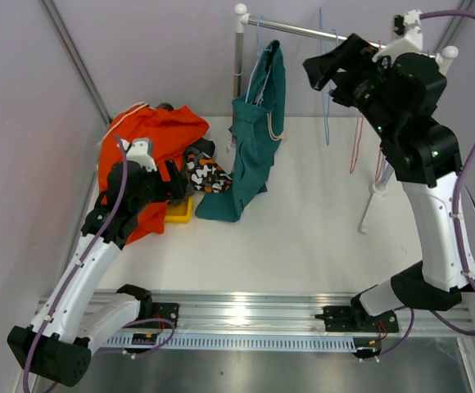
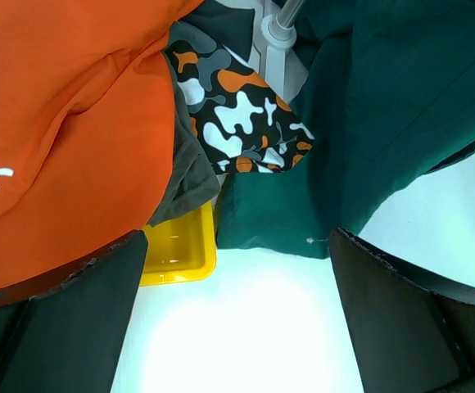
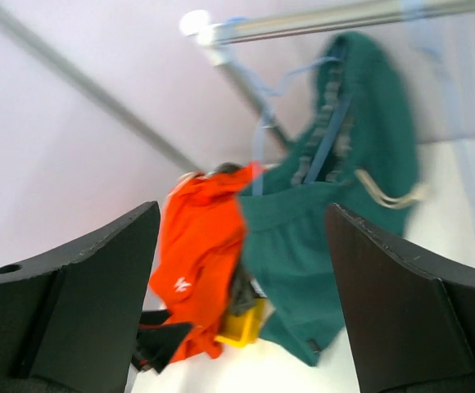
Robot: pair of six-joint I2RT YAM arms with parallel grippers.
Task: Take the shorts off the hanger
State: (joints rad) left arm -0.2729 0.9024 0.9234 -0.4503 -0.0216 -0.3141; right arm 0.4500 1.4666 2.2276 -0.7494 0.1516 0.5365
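Observation:
The teal shorts (image 1: 255, 135) hang from a light blue hanger (image 1: 260, 61) on the rack's rail (image 1: 299, 30); their lower end rests on the table. The bright orange shorts (image 1: 151, 135), camouflage shorts (image 1: 206, 173) and a dark pair (image 1: 201, 149) lie piled at the left over a yellow bin (image 1: 182, 213). The olive-grey pair (image 2: 190, 176) shows under the orange pair (image 2: 65, 123). My left gripper (image 1: 176, 184) is open and empty, raised over the pile's front, before the teal hem (image 2: 303, 221). My right gripper (image 1: 323, 70) is open and empty, raised right of the teal shorts (image 3: 319, 246).
Empty blue (image 1: 326, 90) and red (image 1: 356, 143) hangers dangle from the rail near my right arm. The rack's post (image 1: 239, 74) stands behind the shorts, its white foot (image 1: 373, 196) just to their left. Grey walls close in the left and back.

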